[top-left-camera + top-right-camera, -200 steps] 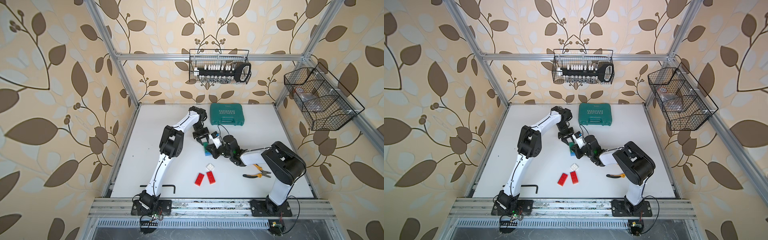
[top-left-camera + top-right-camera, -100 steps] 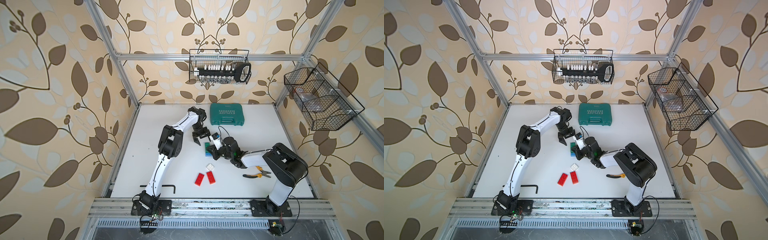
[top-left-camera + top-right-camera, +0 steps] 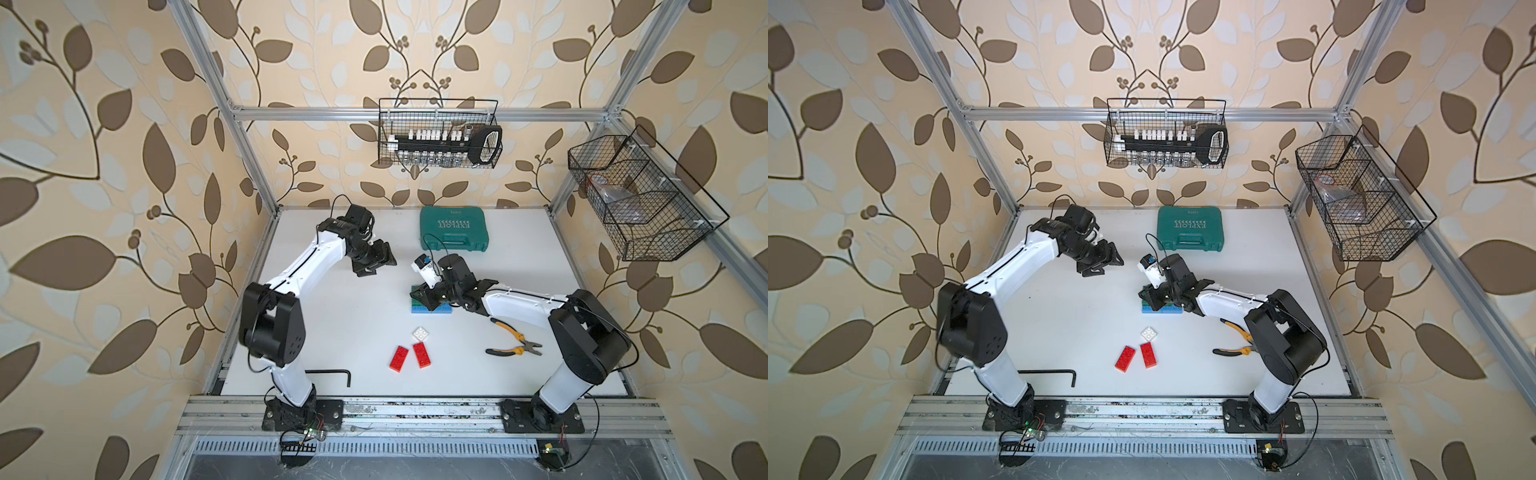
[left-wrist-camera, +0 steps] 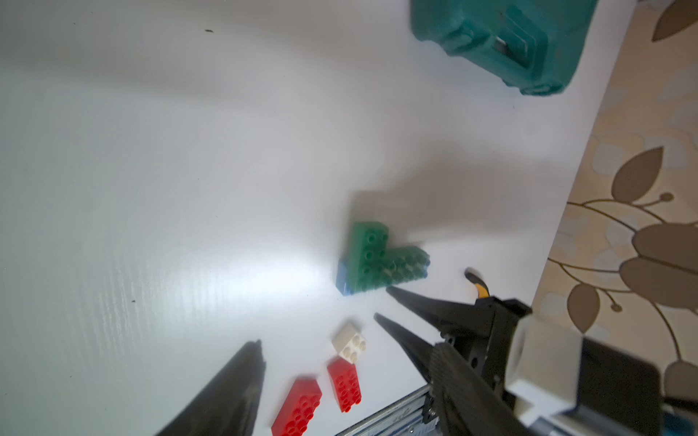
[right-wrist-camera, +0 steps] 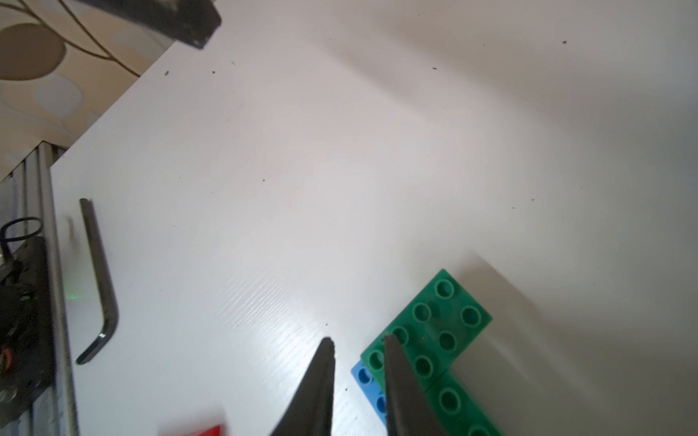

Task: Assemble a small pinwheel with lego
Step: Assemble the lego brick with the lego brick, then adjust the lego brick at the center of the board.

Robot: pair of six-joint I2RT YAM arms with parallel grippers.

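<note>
Teal case (image 3: pixel 454 229) has the left gripper (image 3: pixel 376 266) to its left, spread wide and empty. Before the case the right gripper (image 5: pixel 357 341), tips slightly parted, empty, hovers over the green-and-blue brick cluster (image 4: pixel 372 260). Farther from the case lie two red bricks (image 3: pixel 399 358) and the white brick (image 3: pixel 420 333).
</note>
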